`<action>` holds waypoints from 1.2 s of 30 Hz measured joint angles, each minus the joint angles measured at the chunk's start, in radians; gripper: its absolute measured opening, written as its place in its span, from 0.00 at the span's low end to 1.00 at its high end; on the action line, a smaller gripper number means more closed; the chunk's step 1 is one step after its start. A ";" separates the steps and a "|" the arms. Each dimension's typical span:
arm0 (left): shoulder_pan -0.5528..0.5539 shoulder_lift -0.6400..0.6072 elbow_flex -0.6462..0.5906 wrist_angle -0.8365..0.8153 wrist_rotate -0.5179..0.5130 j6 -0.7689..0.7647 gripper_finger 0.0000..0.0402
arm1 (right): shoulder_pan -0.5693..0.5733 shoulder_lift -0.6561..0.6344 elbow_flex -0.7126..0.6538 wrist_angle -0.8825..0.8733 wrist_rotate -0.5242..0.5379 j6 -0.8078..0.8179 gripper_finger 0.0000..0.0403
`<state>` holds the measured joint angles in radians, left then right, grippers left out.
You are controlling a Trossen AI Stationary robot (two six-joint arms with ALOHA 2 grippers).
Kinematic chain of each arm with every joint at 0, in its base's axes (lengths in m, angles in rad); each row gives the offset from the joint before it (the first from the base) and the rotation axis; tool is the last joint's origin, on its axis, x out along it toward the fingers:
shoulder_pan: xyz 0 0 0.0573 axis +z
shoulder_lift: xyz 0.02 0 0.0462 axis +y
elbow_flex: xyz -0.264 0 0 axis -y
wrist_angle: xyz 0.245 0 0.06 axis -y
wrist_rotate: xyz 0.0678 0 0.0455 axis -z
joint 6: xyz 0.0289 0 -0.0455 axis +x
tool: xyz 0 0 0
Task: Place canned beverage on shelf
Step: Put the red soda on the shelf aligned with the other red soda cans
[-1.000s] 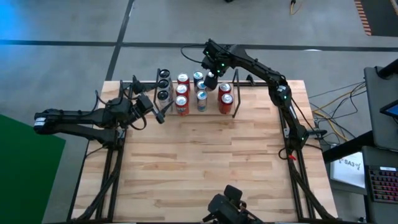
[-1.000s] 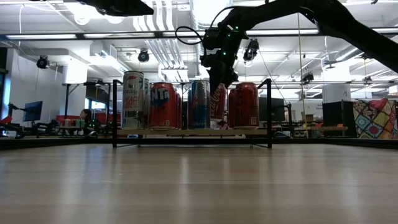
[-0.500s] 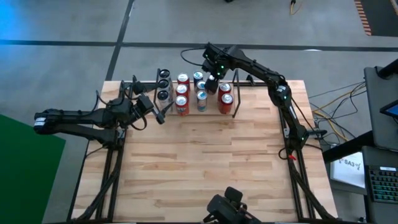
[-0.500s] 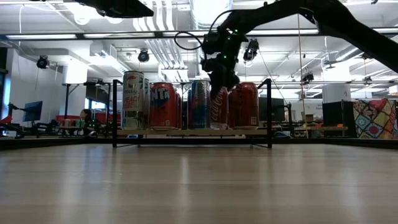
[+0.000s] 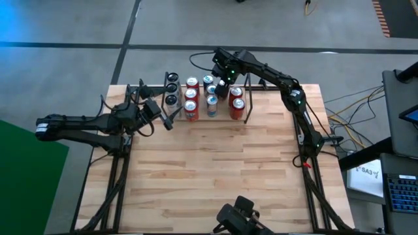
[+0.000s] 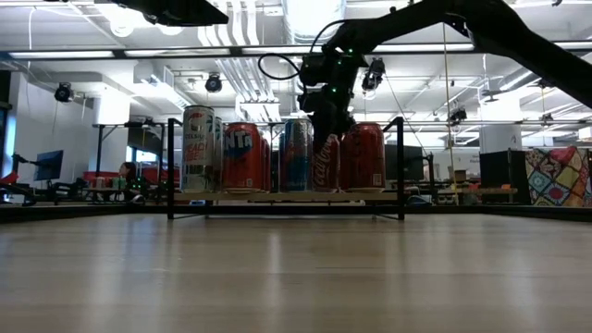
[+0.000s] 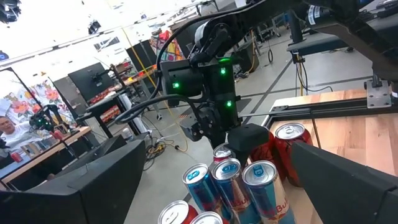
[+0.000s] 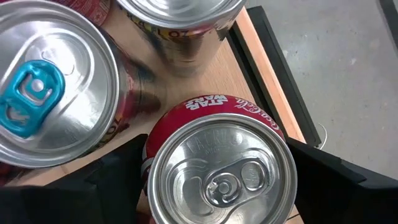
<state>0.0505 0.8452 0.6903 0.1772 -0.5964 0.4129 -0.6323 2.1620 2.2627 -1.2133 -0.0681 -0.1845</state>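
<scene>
The shelf, a thin black rod rack with a light wooden floor, stands at the table's far edge and holds several cans. My right gripper points steeply down over a red canned beverage in the shelf's back row. Its open fingers stand at the can's two sides. The can stands upright on the shelf floor between a blue can and another red can. My left gripper hovers open and level by the shelf's left end, holding nothing. My right gripper comes at the red can from above, slanting, one finger at each side of the can's upper wall just below the rim. I cannot tell whether the fingers touch the can. The can stands upright on the shelf floor.
Red cans, blue-and-silver cans and a tall silver can crowd the shelf. Black side frames run along the table's left and right edges. The wooden table top lies in front of the shelf.
The red can, tilted between its neighbours a second ago, has come upright and down onto the shelf floor, with my right gripper staying over it.
</scene>
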 joint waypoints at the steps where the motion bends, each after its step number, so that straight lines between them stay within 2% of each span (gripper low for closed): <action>1: 0.000 0.000 0.000 0.000 0.000 0.000 0.96 | 0.000 0.000 0.000 0.000 0.000 -0.001 0.80; 18: 0.000 -0.001 0.001 0.004 0.001 0.000 0.96 | 0.008 0.000 -0.001 0.000 -0.014 -0.013 0.85; 26: 0.000 -0.002 0.001 0.002 0.002 -0.023 0.96 | 0.008 -0.020 0.066 -0.020 -0.010 0.009 0.86; 36: 0.000 -0.002 0.003 -0.004 0.005 -0.064 0.96 | 0.008 -0.100 0.092 -0.075 0.037 0.039 0.81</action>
<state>0.0505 0.8429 0.6930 0.1735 -0.5919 0.3487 -0.6239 2.0623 2.3550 -1.2887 -0.0307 -0.1451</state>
